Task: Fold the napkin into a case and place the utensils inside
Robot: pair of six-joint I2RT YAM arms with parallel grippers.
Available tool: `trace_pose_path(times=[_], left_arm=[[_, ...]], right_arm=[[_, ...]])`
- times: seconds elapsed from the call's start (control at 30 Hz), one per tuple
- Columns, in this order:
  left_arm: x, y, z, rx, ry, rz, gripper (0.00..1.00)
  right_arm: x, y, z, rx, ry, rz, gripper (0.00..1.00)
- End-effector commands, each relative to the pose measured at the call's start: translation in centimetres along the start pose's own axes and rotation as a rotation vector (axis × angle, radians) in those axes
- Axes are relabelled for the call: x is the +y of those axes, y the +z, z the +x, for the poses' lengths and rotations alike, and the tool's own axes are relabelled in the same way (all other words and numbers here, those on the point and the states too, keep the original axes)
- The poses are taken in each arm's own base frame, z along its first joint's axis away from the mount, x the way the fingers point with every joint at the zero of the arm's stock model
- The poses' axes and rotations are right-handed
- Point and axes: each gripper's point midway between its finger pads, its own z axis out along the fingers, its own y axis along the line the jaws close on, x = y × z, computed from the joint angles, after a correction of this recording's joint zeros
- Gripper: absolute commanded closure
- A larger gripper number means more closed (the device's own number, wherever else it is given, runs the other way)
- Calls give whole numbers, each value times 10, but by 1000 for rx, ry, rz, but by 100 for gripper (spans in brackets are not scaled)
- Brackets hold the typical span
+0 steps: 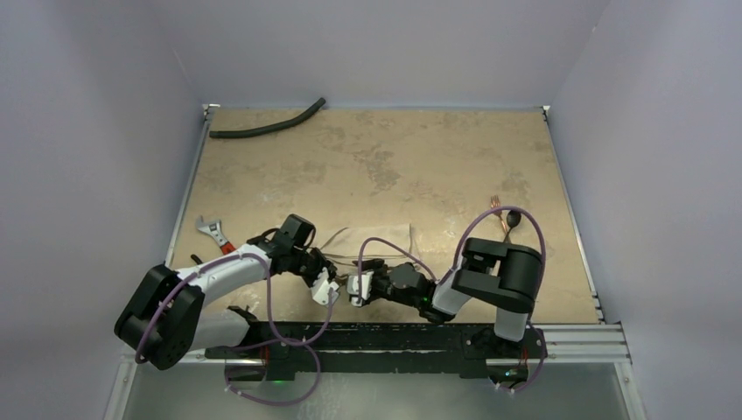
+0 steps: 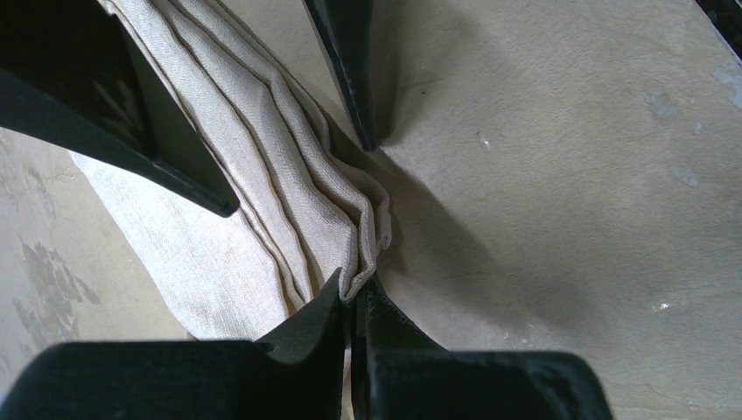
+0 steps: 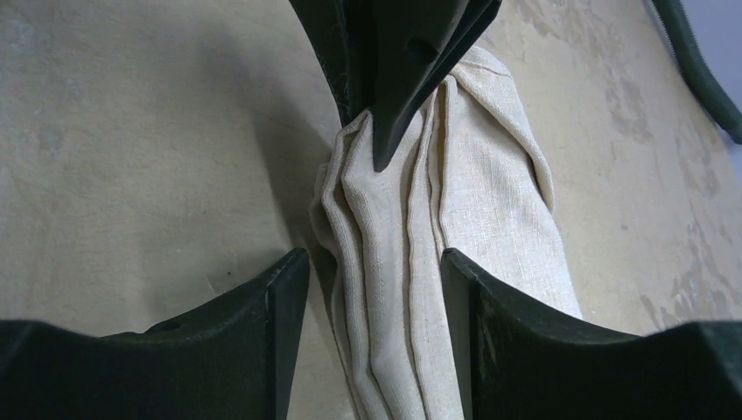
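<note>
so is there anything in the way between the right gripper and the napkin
Nothing visible does. The right gripper stands open astride the bunched napkin, with only the folds between its fingers. The left gripper is pinched shut on the napkin's end just beyond, not in between.

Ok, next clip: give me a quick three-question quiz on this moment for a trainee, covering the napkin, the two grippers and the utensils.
1. True or false: the left gripper is shut on the bunched end of the napkin.
2. Pick one. The right gripper is: A) shut on the napkin; B) open, with a finger on either side of the napkin; C) open, far from the napkin.
3. Short answer: are the utensils inside the napkin yet?

Key:
1. True.
2. B.
3. No. They lie on the bare table, apart from the napkin.
</note>
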Motion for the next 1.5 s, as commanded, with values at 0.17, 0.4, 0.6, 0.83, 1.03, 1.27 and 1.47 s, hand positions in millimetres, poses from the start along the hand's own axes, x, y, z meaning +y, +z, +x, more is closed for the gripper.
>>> trace_pose_path(times=[0.17,0.4,0.6,0.83,1.03,1.27,1.47], left_arm=[[8,-6,-10,-49,-1,-27,100],[8,-6,-9,-46,20,-32,100],[11,-11,-8,-26,17,-53,81],[-6,-19,-12,-14,15,-32,53],[-17,-24,-15,-6,2,-10,48],[-26,-27,-15,13,-23,-11,44],[-18,-24,-4,56,17,-103,11]], right_arm=[[-14,6,7,11,-96,124,53],[-10,7,5,16,-102,100,80],[-10,11,-8,-23,-24,97,100],[-5,24,-19,-14,204,73,100],[-9,26,-14,4,405,87,100],[-25,22,-9,-8,508,89,100],[-29,19,-18,-68,605,34,100]])
